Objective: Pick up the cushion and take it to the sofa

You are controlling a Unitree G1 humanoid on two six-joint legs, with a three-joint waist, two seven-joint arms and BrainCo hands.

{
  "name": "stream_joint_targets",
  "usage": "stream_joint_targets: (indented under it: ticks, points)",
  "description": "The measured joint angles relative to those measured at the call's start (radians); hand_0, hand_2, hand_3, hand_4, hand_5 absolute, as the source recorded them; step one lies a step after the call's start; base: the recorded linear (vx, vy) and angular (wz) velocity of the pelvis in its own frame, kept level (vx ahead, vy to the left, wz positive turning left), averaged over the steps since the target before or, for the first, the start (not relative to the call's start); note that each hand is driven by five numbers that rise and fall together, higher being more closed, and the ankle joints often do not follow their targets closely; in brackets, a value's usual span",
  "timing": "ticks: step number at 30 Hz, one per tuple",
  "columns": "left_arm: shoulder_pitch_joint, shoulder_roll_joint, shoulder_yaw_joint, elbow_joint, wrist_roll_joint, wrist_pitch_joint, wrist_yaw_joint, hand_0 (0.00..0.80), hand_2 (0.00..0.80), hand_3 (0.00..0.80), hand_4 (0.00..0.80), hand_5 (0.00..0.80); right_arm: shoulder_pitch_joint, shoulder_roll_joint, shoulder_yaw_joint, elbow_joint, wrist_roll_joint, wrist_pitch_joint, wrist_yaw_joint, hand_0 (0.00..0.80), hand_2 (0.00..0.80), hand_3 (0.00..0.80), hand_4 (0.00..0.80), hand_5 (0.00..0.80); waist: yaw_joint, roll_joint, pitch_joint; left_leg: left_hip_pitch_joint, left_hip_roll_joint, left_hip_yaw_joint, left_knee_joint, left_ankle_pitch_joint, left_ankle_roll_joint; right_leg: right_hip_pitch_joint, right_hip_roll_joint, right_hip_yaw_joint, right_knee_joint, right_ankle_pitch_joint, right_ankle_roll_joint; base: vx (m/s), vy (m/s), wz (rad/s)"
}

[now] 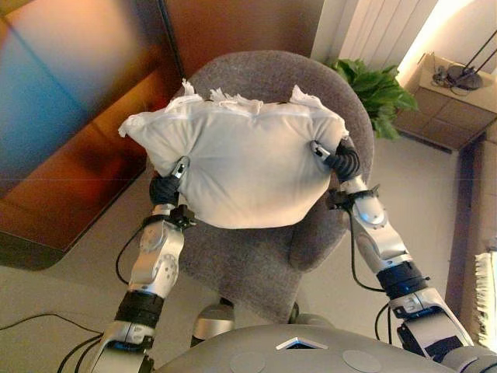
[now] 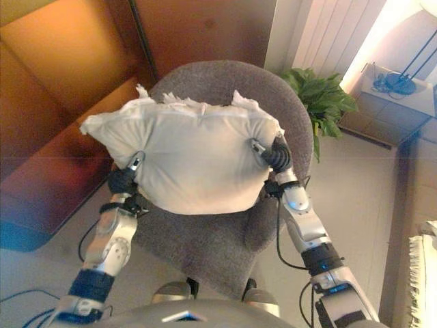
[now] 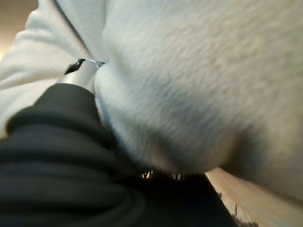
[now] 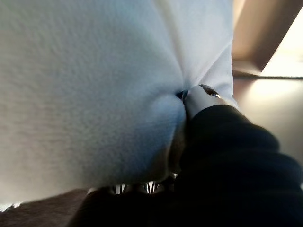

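A white cushion (image 1: pixel 241 159) with frilled corners is held up between both hands above a grey armchair (image 1: pixel 256 256). My left hand (image 1: pixel 169 183) grips its left side and my right hand (image 1: pixel 334 159) grips its right side. On each, a thumb presses into the top face and the fingers are hidden beneath. The left wrist view shows the cushion (image 3: pixel 199 80) bulging over the hand's dark cover, with the thumb (image 3: pixel 83 71) sunk in the fabric. The right wrist view shows the same: the cushion (image 4: pixel 85 85) and the thumb (image 4: pixel 203 97) pinching it.
The armchair's curved back (image 1: pixel 264 70) rises behind the cushion. A green potted plant (image 1: pixel 377 93) stands at the back right beside a low table with cables (image 1: pixel 458 85). A wooden panel (image 1: pixel 70 116) runs along the left. A fringed white cloth (image 1: pixel 485 295) shows at the right edge.
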Motion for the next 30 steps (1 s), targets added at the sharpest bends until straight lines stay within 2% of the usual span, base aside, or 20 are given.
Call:
stream_joint_targets:
  ticks: [6, 9, 15, 19, 22, 23, 24, 25, 28, 29, 30]
  points:
    - [-0.288, -0.051, -0.050, 0.320, 0.008, -0.007, 0.086, 0.800, 0.800, 0.800, 0.800, 0.800, -0.288, 0.015, 0.049, 0.311, 0.131, 0.027, -0.090, 0.800, 0.800, 0.800, 0.800, 0.800, -0.005, 0.022, 0.007, -0.150, -0.004, -0.003, -0.001, 0.058, 0.005, -0.149, -0.003, -0.001, 0.000, 0.054, -0.007, -0.340, 0.061, 0.03]
    - [-0.444, -0.052, -0.088, 0.490, 0.005, 0.002, 0.119, 0.800, 0.800, 0.800, 0.800, 0.800, -0.409, 0.011, 0.065, 0.438, 0.227, 0.029, -0.088, 0.800, 0.800, 0.800, 0.800, 0.800, -0.023, 0.047, 0.052, -0.182, -0.009, -0.005, -0.022, 0.091, 0.009, -0.188, -0.007, 0.001, 0.000, 0.075, -0.004, -0.146, 0.089, 0.05]
    - [-0.627, -0.049, -0.135, 0.669, -0.032, 0.105, 0.179, 0.800, 0.800, 0.800, 0.800, 0.800, -0.482, 0.037, 0.066, 0.621, 0.461, 0.056, -0.026, 0.800, 0.800, 0.800, 0.800, 0.800, -0.068, 0.072, 0.125, -0.227, -0.010, 0.000, -0.022, 0.103, 0.011, -0.235, -0.009, 0.006, -0.001, 0.090, -0.004, -0.073, 0.061, -0.01]
    - [-0.732, -0.046, -0.160, 0.731, -0.035, 0.146, 0.209, 0.800, 0.800, 0.800, 0.800, 0.800, -0.542, 0.025, 0.067, 0.660, 0.478, 0.065, -0.022, 0.800, 0.800, 0.800, 0.800, 0.800, -0.085, 0.082, 0.191, -0.245, -0.010, 0.009, -0.022, 0.112, 0.012, -0.257, -0.008, 0.013, -0.001, 0.101, -0.008, -0.016, 0.050, -0.06]
    - [-0.811, -0.045, -0.164, 0.785, -0.038, 0.168, 0.214, 0.800, 0.800, 0.800, 0.800, 0.800, -0.613, 0.010, 0.067, 0.720, 0.477, 0.078, -0.024, 0.800, 0.800, 0.800, 0.800, 0.800, -0.087, 0.082, 0.203, -0.245, -0.010, 0.015, -0.022, 0.112, 0.012, -0.257, -0.009, 0.014, -0.001, 0.101, -0.008, -0.001, 0.013, -0.01]
    - [-0.842, -0.047, -0.173, 0.820, -0.038, 0.178, 0.214, 0.778, 0.778, 0.778, 0.778, 0.778, -0.644, 0.013, 0.067, 0.761, 0.477, 0.084, -0.029, 0.800, 0.800, 0.800, 0.800, 0.800, -0.087, 0.082, 0.203, -0.245, -0.010, 0.019, -0.022, 0.112, 0.012, -0.257, -0.009, 0.014, -0.001, 0.101, -0.008, 0.000, 0.000, 0.00]
    - [-0.871, -0.049, -0.184, 0.851, -0.039, 0.190, 0.214, 0.100, 0.100, 0.100, 0.100, 0.100, -0.675, 0.020, 0.067, 0.800, 0.477, 0.091, -0.043, 0.800, 0.800, 0.800, 0.800, 0.800, -0.087, 0.080, 0.207, -0.245, -0.009, 0.026, -0.022, 0.112, 0.012, -0.257, -0.009, 0.015, -0.001, 0.101, -0.008, 0.000, 0.000, 0.00]
    - [-0.900, -0.049, -0.195, 0.874, -0.046, 0.202, 0.212, 0.000, 0.000, 0.000, 0.000, 0.000, -0.703, 0.024, 0.066, 0.824, 0.477, 0.100, -0.061, 0.800, 0.800, 0.800, 0.800, 0.800, -0.087, 0.079, 0.214, -0.245, -0.009, 0.029, -0.022, 0.112, 0.012, -0.257, -0.008, 0.015, -0.001, 0.101, -0.008, 0.000, 0.000, 0.00]
    - [-0.951, -0.042, -0.201, 0.909, -0.050, 0.223, 0.210, 0.000, 0.000, 0.000, 0.000, 0.000, -0.742, 0.024, 0.059, 0.849, 0.477, 0.111, -0.092, 0.800, 0.800, 0.800, 0.800, 0.800, -0.087, 0.076, 0.234, -0.245, -0.009, 0.032, -0.022, 0.112, 0.012, -0.258, -0.009, 0.018, -0.001, 0.101, -0.008, 0.010, 0.003, -0.01]
    - [-0.956, -0.039, -0.201, 0.909, -0.050, 0.223, 0.209, 0.000, 0.000, 0.000, 0.000, 0.000, -0.743, 0.024, 0.059, 0.849, 0.478, 0.114, -0.099, 0.678, 0.678, 0.678, 0.678, 0.678, -0.088, 0.076, 0.235, -0.245, -0.009, 0.033, -0.022, 0.112, 0.012, -0.259, -0.008, 0.020, -0.001, 0.101, -0.008, 0.033, 0.005, -0.04]
    - [-0.959, -0.037, -0.201, 0.909, -0.051, 0.223, 0.207, 0.000, 0.000, 0.000, 0.000, 0.000, -0.743, 0.024, 0.059, 0.849, 0.478, 0.116, -0.107, 0.355, 0.355, 0.355, 0.355, 0.355, -0.088, 0.075, 0.235, -0.245, -0.009, 0.034, -0.022, 0.111, 0.012, -0.260, -0.008, 0.022, -0.001, 0.101, -0.008, 0.029, -0.001, -0.05]
